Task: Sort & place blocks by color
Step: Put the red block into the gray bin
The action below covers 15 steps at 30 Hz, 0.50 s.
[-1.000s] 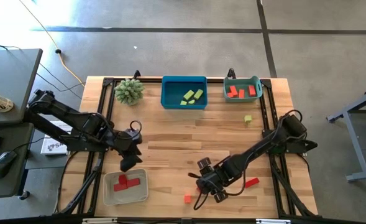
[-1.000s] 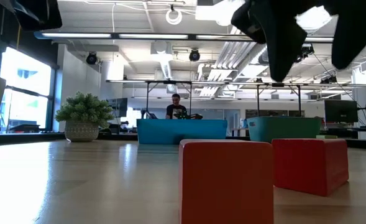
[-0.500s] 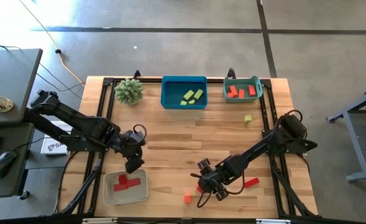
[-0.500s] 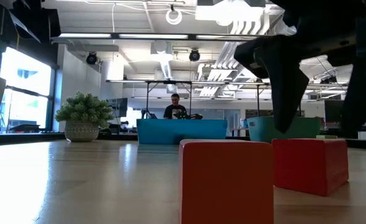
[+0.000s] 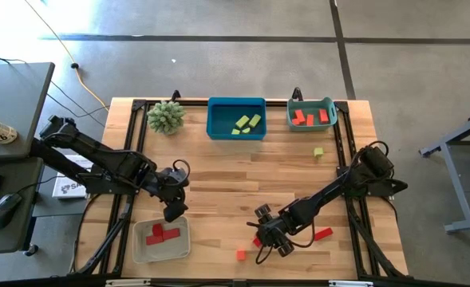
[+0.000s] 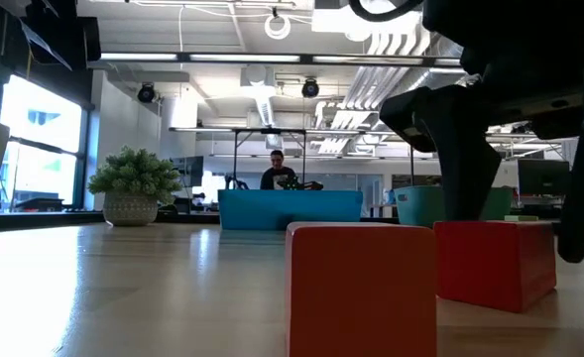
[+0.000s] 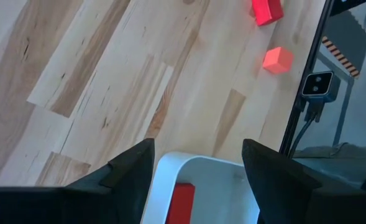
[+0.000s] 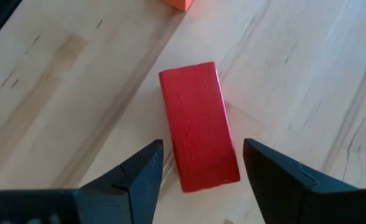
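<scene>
While the right gripper [image 8: 198,171] hangs with fingers spread either side of a red bar [image 8: 198,124] on the front of the table — lined up for a grab, I'd guess — the left gripper [image 5: 173,209] sits open over the white tray [image 5: 139,249] of red blocks. Blue bin [image 5: 236,104] has yellow-green ones, teal bin [image 5: 292,108] red.

Three trays [image 5: 236,134], one plant [image 5: 166,116] — about fifteen blocks [image 5: 323,234].

No text, label, brand, number or sign can be read anywhere, except letters like "SA" on the white box at the left.
</scene>
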Motion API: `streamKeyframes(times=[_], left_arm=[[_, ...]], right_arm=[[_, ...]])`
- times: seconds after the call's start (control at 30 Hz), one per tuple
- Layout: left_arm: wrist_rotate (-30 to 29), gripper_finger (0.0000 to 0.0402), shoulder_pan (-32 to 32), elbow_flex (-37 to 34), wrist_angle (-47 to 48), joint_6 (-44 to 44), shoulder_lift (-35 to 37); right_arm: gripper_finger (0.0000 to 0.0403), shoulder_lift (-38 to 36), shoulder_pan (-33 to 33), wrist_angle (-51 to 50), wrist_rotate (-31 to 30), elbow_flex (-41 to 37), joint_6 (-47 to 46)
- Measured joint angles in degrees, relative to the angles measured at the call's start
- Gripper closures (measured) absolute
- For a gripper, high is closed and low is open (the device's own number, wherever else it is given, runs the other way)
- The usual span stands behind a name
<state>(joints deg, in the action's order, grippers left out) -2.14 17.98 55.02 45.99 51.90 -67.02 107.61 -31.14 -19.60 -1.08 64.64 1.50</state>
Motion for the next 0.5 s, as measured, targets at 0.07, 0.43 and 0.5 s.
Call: streamKeyframes(times=[0.07,0.43,0.5], left_arm=[[-0.01,0.0167,0.0,0.0,0.01,0.0,0.01],[-0.01,0.0167,0.0,0.0,-0.46,-0.73,0.01],[-0.01,0.0167,0.0,0.0,-0.84,-0.99,0.03]], right_arm=[[0.0192,0.0,0.0,0.09,0.11,0.0,-0.27],[0.029,2.12,0.09,2.12,5.9,0.22,-8.93],[0.0299,2.27,0.07,2.5,5.88,0.28,-11.62]])
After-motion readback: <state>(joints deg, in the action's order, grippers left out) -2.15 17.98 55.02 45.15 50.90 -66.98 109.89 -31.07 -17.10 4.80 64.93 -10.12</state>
